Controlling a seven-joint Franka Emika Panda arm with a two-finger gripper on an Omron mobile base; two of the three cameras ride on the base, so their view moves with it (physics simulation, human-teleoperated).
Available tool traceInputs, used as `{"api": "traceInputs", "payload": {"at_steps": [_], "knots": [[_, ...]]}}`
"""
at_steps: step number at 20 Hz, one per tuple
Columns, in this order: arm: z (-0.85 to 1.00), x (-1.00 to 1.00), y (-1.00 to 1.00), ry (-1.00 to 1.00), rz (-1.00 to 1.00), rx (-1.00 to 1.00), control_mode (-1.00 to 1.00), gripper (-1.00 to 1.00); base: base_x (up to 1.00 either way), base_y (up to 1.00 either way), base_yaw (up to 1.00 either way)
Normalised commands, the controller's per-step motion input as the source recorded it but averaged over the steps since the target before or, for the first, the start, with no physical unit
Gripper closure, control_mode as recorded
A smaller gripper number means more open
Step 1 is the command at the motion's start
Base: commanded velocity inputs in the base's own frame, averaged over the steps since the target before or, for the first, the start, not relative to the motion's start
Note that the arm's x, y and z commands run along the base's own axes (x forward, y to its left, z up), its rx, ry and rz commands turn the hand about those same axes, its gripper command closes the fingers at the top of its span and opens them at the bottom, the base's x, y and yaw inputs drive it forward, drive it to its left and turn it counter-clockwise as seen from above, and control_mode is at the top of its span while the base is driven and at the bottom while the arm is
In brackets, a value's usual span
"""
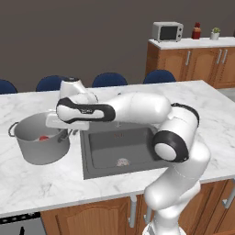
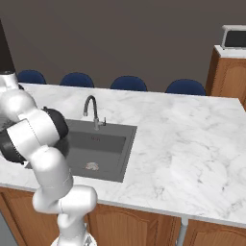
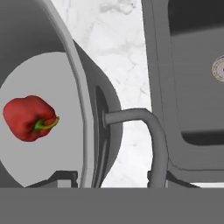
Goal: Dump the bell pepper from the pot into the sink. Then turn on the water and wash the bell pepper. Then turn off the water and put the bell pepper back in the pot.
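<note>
Where the pot stands: the pot (image 1: 40, 148) sits upright on the white marble counter (image 1: 36, 183), just left of the sink (image 1: 114, 143) and apart from its edge.
Bell pepper: the bell pepper (image 3: 28, 118) lies on the pot's floor, stem pointing toward the near wall, touching neither wall; from the left base view it shows as a red spot (image 1: 43, 137) inside the rim.
Sink: dry, with only the pale drain (image 1: 122, 161) on its floor; the faucet (image 2: 91, 108) stands at the back edge, no water running.
Claw: the claw (image 3: 111, 177) is at the pot's sink-side rim, one tip inside the wall and the other outside by the loop handle (image 3: 144, 118). The jaws stand apart with wall and handle between them; I cannot tell whether they already press on the metal or merely straddle it.
Step, as I judge it: taking hold of the pot for the dump; nothing is tipped yet.
Handling, pot: stiff metal and likely heavy for a one-sided hold; it looks smooth, so it may slip or swing as it tilts.
Where to grip: wall and handle root together look like the firmest purchase.
Handling, pepper: light, firm, rounded, so it should roll out freely once the pot leans over the basin.
Risk: it could bounce or roll across the sink toward the drain.
</note>
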Motion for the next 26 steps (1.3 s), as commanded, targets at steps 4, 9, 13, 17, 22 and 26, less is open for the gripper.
{"api": "traceInputs", "payload": {"at_steps": [4,9,13,17,22,26], "knots": [[0.43,-0.14,-0.64,-0.04,-0.19,0.00,-1.00,1.00,0.00,0.00,0.00],[0.37,-0.12,-0.62,-0.03,-0.17,0.00,-1.00,1.00,0.00,0.00,0.00],[0.30,-0.22,-0.60,-0.02,-0.19,0.00,-1.00,1.00,0.00,0.00,0.00],[0.15,-0.23,-0.58,0.00,-0.18,0.00,-1.00,1.00,0.00,0.00,0.00],[0.02,-0.37,-0.57,0.00,-0.11,0.02,-1.00,1.00,0.00,0.00,0.00],[0.04,-0.30,-0.47,-0.05,-0.11,0.03,-1.00,1.00,0.00,0.00,0.00]]}}
